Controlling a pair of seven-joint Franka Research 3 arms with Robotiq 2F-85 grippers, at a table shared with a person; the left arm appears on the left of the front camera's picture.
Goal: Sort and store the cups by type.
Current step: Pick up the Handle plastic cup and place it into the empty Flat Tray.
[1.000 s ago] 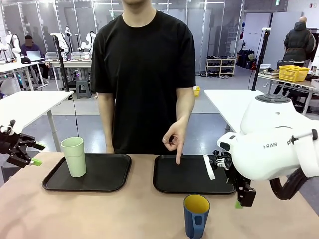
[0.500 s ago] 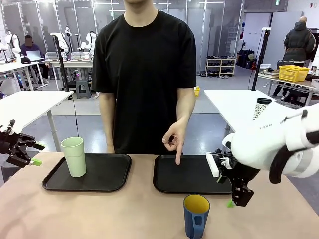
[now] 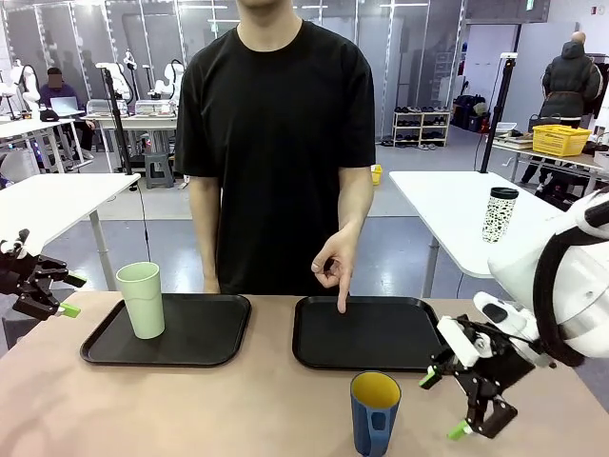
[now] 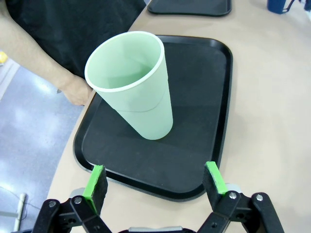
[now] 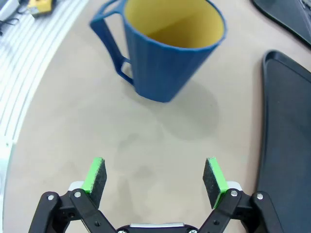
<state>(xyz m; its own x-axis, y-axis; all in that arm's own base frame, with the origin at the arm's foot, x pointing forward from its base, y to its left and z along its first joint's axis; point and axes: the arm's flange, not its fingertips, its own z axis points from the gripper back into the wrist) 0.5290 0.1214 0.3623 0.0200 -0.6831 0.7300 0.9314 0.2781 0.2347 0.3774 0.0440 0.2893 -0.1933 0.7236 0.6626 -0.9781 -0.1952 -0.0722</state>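
A tall pale-green tumbler [image 3: 142, 299] [image 4: 133, 86] stands upright on the left black tray [image 3: 200, 338] [image 4: 204, 111]. My left gripper [image 3: 46, 297] [image 4: 156, 180] hovers open off the table's left edge, a short way from that tray's rim, with nothing between its fingers. A dark-blue mug [image 3: 375, 413] [image 5: 167, 51] with a yellow inside and a handle stands on the bare table near the front edge. My right gripper [image 3: 444, 405] [image 5: 154, 178] is low to the mug's right, open and pointed at it, with a gap between them.
A person stands at the far side, one hand [image 3: 333, 267] pointing a finger down onto the right black tray [image 3: 400, 338] [image 5: 286, 145]. A white black-speckled tumbler [image 3: 500, 213] stands on another table behind.
My right arm has swung down and toward the front, turning its gripper from above the right tray to low beside the mug. The left gripper, the tumbler and the person's hand have stayed put.
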